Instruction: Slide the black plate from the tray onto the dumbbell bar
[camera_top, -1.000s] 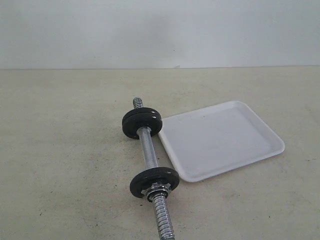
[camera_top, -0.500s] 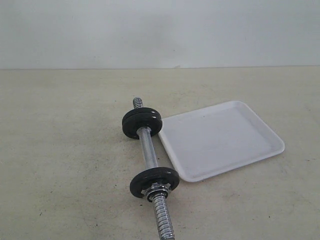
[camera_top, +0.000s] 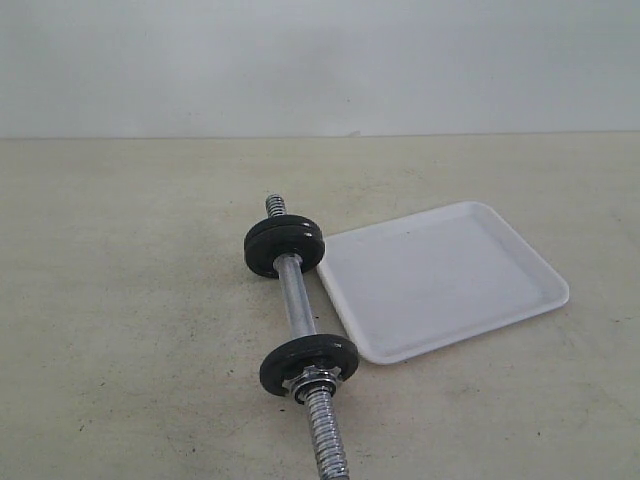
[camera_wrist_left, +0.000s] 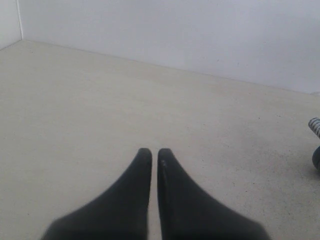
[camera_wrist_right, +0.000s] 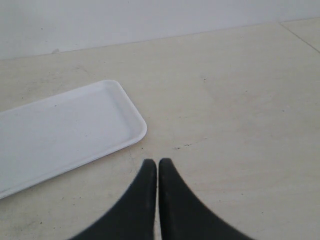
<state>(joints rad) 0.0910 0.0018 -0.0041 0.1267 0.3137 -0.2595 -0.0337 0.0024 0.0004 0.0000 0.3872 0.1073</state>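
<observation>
Since the tray (camera_top: 440, 280) lies bare, task judged complete: black plate (camera_top: 285, 246) apparently seated on the dumbbell bar (camera_top: 294, 295).
Bar beside tray, toward near edge of table (camera_top: 120, 300); left gripper (camera_wrist_left: 154, 152) and right gripper (camera_wrist_right: 157, 162) closed together, empty; no further grasp called for.

Left gripper (camera_wrist_left: 151, 151) and right gripper (camera_wrist_right: 153, 162): smooth black tapering fingers (camera_wrist_left: 131, 200) (rounded tips)

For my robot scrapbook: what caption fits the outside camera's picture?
A dumbbell bar with black plates lies beside a bare white tray on the table.
</observation>
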